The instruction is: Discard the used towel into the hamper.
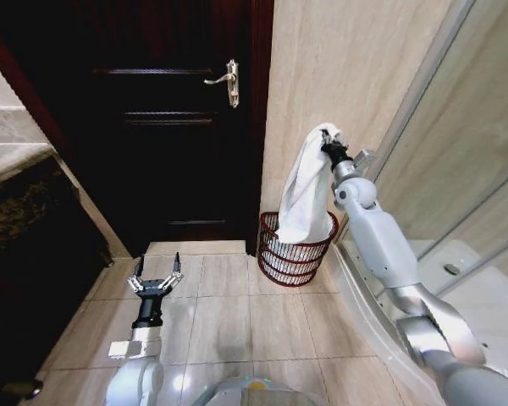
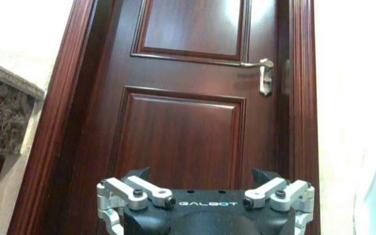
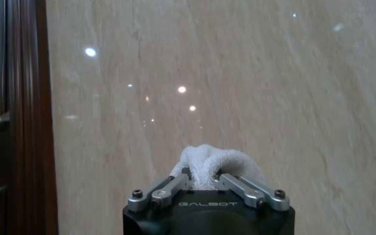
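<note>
Head view shows the right gripper (image 1: 328,149) with jaws pinched on the white towel (image 1: 307,199), which hangs over the hamper (image 1: 293,254), so letting go seems next, while the left gripper (image 1: 156,272) waits open low over the floor.

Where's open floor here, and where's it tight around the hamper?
Free: the beige floor tiles between the open left gripper and the round reddish-brown wire hamper, up to the dark wooden door. Tight: the hamper sits in the corner against the beige wall, with the white towel hanging into it from the right gripper.
</note>
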`<state>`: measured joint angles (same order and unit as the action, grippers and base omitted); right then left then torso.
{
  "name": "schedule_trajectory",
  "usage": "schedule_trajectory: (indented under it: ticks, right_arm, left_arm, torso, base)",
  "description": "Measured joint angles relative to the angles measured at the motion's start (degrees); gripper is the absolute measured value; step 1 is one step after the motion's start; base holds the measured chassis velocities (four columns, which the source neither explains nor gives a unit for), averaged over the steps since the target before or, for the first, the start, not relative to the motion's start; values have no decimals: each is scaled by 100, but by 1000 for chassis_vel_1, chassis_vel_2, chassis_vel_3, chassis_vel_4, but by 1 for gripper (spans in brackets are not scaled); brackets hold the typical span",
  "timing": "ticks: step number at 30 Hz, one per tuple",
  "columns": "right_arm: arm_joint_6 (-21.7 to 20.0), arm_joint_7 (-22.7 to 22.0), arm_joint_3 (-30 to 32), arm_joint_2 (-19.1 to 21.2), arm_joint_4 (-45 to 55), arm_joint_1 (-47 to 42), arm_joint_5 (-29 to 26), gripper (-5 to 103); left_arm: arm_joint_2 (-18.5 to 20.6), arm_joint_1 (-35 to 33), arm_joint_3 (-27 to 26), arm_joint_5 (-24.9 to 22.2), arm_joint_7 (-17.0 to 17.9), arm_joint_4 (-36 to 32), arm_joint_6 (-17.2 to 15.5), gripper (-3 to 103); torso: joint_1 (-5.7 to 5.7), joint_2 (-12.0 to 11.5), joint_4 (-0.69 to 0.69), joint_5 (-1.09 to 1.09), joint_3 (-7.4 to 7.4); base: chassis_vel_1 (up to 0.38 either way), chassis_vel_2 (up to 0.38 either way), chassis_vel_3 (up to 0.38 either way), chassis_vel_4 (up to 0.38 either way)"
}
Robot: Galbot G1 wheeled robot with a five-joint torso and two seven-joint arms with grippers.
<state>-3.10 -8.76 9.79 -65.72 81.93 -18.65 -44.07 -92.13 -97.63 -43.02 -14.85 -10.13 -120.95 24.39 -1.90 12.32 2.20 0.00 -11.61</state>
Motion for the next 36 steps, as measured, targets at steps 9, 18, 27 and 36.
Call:
schedule_trajectory:
  ticks: [9,18,27,36]
  right_arm:
    - [41,9,42,-55,273,-535,150,9]
    - [101,35,108,-123,342,-907,247,9]
    - [127,98,196,-155,269,-1063,370,9]
    - [111,135,308,-148,330,-1230,431,9]
  left_arm:
    - [36,17,-7,-28,7,100,74,100]
    - [62,3,-8,-66,10,173,131,100]
    - [104,46,-14,-61,31,283,141,100]
    - [170,59,-20,-40,45,325,137,100]
  torso:
    - [54,-202,0,-1,151]
    - [97,-367,0,0,270]
    - [158,-597,0,0,440]
    - [183,-794,0,0,611]
  base:
    - [0,0,0,0]
    - [0,0,0,0]
    - [0,0,0,0]
    - [0,0,0,0]
